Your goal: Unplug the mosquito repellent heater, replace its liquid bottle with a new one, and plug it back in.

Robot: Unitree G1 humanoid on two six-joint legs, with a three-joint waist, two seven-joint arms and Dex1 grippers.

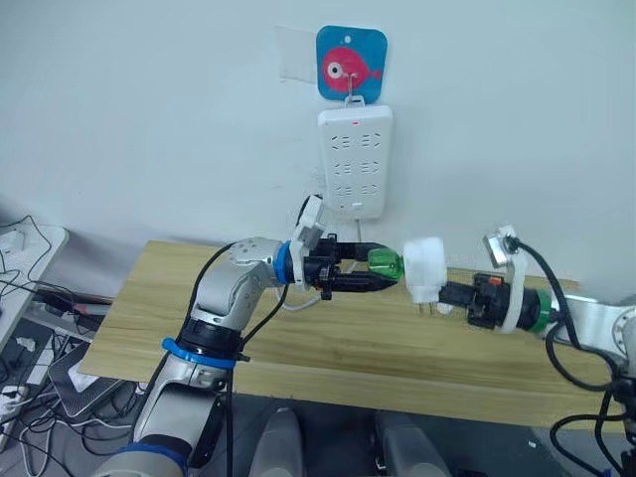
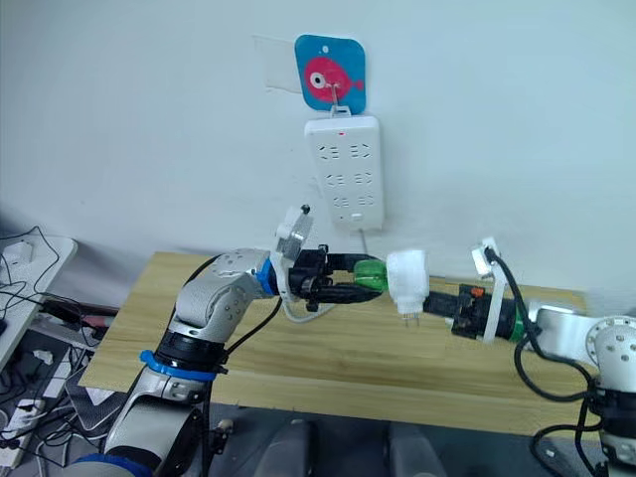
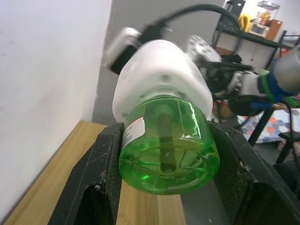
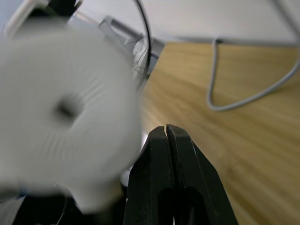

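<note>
Our left gripper (image 1: 383, 269) clamps the green bottle (image 1: 384, 263), still screwed into the heater (image 1: 423, 268), held in the air above the table (image 1: 328, 343). On the right, our right gripper (image 1: 446, 295) has its fingers pressed together at the heater's plug side. The strip (image 1: 355, 160) hangs on the far wall.

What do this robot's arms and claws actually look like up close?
Both arms are silver-grey metal with black cables looped outside. The left arm has blue rings at its joints; the right arm has a green ring at the wrist. Each claw, left and right, has two black fingers and a white camera bracket.
</note>
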